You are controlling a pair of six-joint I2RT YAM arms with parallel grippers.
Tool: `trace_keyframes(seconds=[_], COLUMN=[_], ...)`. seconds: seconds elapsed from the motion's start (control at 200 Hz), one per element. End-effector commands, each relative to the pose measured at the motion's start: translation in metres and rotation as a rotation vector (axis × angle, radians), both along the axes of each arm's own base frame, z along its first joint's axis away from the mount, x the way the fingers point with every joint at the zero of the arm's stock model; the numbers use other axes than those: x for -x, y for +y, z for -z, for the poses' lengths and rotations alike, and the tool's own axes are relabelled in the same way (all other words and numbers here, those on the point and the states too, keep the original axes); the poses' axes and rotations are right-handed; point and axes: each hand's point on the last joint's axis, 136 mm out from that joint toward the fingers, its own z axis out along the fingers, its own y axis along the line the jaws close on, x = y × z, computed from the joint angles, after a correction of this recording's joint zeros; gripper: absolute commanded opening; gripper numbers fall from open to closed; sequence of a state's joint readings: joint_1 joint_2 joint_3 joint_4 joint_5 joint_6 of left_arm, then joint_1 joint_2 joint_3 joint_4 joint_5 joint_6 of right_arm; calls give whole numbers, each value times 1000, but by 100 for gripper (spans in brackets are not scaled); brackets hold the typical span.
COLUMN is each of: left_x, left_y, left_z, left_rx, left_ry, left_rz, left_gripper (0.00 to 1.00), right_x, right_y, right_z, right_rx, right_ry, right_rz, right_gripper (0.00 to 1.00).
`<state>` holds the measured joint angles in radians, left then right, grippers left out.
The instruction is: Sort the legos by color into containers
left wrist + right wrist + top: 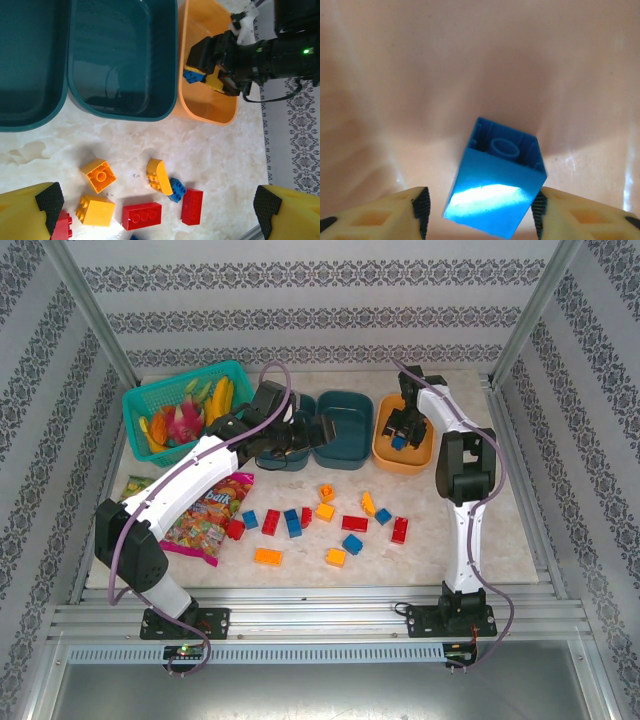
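Turquoise basket [133, 410] beside 2 teal tubs [346, 460]

Both arms wear glossy white shells between bulky black joint housings, the left arm [190, 475] and the right arm [462, 530] alike. A purple cable [119, 552] loops along each. Their black bases [450, 618] stand at the near edge. The left fingers [22, 215] are yellow with black ribbed pads [50, 200]. The right wrist's black housing [280, 55] carries a small green light [305, 51].

- A colourful snack bag [208, 515] lying on the table carried bold pale lettering across its front, too small and blurred to be read with certainty.
- No other wording was legible.
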<state>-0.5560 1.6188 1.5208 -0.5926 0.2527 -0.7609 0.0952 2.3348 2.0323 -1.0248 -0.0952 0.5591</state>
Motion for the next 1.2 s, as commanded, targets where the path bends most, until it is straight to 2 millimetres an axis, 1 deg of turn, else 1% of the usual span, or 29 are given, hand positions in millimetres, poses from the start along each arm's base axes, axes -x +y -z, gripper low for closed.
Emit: trace_keyframes(seconds=[0.0,0.07,0.115,0.21,0.255,0.3,0.345,0.4,0.495,0.54,0.609,0.684,0.739,0.839,0.949,1.084,1.194], left_x=[8,16,23,42,54,66,79,95,118,129,144,157,164,172,177,186,182], left_y=[19,31,41,63,76,90,104,118,137,146,159,168,171,173,172,178,181], left_z=[2,5,7,11,15,22,28,38,58,66,74,84,90,101,113,131,139], left_rx=[-50,-75,-92,-123,-147,-175,-198,-220,-237,-248,-259,-245,-220,-177,-160,-154,-98], left_ry=[35,59,73,96,115,143,167,207,266,289,323,352,367,399,444,501,514], left_rz=[-52,-94,-129,-194,-228,-268,-308,-359,-430,-462,-520,-574,-608,-665,-702,-785,-910], left_gripper=[100,100,100,99,98,97,97,97,94,93,92,90,89,88,85,79,75], right_x=[-6,-8,-6,5,16,31,47,70,115,137,173,207,224,243,256,267,270], right_y=[0,2,6,19,26,36,49,66,103,120,139,149,150,147,149,157,165], right_z=[-44,-79,-105,-158,-181,-198,-210,-217,-211,-203,-192,-182,-178,-174,-173,-166,-163], right_rx=[-5,0,1,-3,-9,-15,-23,-37,-116,-165,-206,-235,-249,-268,-266,-269,-287], right_ry=[-79,-162,-223,-358,-423,-476,-523,-569,-610,-612,-627,-639,-653,-686,-711,-680,-669], right_rz=[-6,-14,-22,-51,-69,-88,-119,-168,-262,-311,-388,-442,-459,-485,-546,-598,-606], right_gripper=[61,62,62,62,62,62,63,64,64,64,64,64,65,65,65,65,65])
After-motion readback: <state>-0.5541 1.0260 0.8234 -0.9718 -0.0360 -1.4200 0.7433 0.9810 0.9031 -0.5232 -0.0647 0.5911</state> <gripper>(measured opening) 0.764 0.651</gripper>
